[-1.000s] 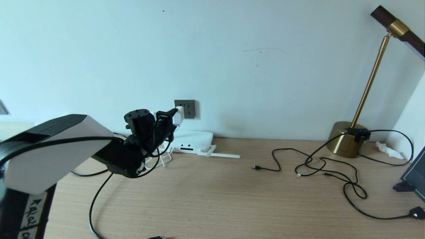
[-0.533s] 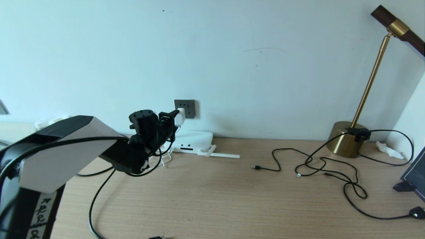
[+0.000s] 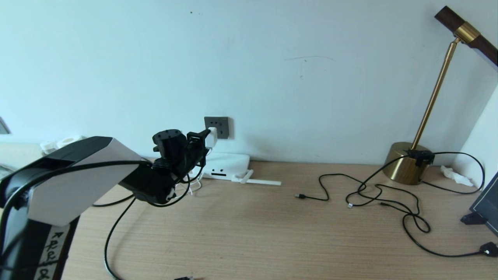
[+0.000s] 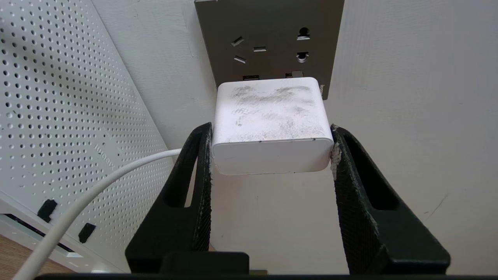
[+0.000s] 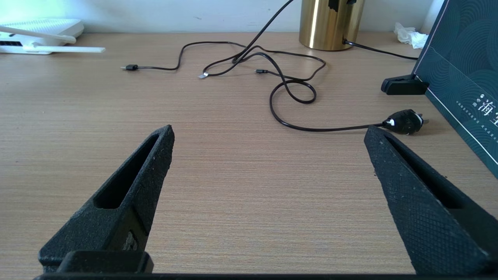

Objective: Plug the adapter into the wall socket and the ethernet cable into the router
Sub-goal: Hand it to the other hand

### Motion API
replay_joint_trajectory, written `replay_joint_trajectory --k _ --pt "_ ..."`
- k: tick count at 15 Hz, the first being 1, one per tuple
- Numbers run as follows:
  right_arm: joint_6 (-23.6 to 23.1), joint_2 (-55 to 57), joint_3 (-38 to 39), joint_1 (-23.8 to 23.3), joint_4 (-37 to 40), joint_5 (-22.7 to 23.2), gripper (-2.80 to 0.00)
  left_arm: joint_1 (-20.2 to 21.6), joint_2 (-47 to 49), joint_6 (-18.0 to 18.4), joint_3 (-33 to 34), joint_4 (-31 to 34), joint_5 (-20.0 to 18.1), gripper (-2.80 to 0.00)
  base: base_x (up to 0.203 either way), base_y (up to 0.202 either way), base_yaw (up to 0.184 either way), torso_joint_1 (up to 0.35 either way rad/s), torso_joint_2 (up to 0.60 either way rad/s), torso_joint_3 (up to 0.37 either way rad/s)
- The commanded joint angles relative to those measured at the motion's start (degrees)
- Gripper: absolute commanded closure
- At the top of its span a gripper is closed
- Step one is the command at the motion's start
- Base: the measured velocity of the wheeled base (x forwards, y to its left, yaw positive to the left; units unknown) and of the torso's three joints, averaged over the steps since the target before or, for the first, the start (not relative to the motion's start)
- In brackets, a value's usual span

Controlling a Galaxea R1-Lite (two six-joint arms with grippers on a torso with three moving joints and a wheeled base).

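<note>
Your worktop (image 3: 249,233): pale wood-grain laminate, butted against a plain white wall (image 3: 272,58). On that wall, the wall socket (image 3: 217,127), a dark grey plate; take it as your landmark. At the socket: the adapter (image 4: 271,124), white and scuffed grey on its upper face, its front end right at the plate's lower edge; whether the pins are seated, you cannot tell. Your left gripper (image 4: 271,155) has its fingers (image 4: 196,182) clamped on the adapter's two sides, and a thin white cord runs off toward the router. Just below the socket, against the wall: the router (image 3: 227,165), white, with an antenna lying flat on the worktop. Well to the right of the socket: thin black cords (image 3: 373,194) in loose loops, a brass lamp (image 3: 408,163), a crumpled tissue (image 3: 455,175). Well below the socket, at the near edge: a black cable (image 3: 111,237). Your right gripper (image 5: 268,155): fingers spread wide, holding nothing, over bare worktop.
</note>
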Motion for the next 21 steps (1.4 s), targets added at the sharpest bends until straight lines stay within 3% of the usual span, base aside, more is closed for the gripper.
replay_joint_trajectory --k 1,21 --pt "0.0 0.0 0.0 0.0 0.0 0.0 -2.8 0.0 0.2 -0.4 0.0 -0.4 0.0 0.0 0.0 0.0 0.0 0.0 0.0 0.0" --pt "0.0 0.0 -0.1 0.0 0.0 0.0 -2.8 -0.3 1.0 -0.1 -2.9 -1.0 0.0 0.0 0.0 0.0 0.0 0.0 0.0 0.0"
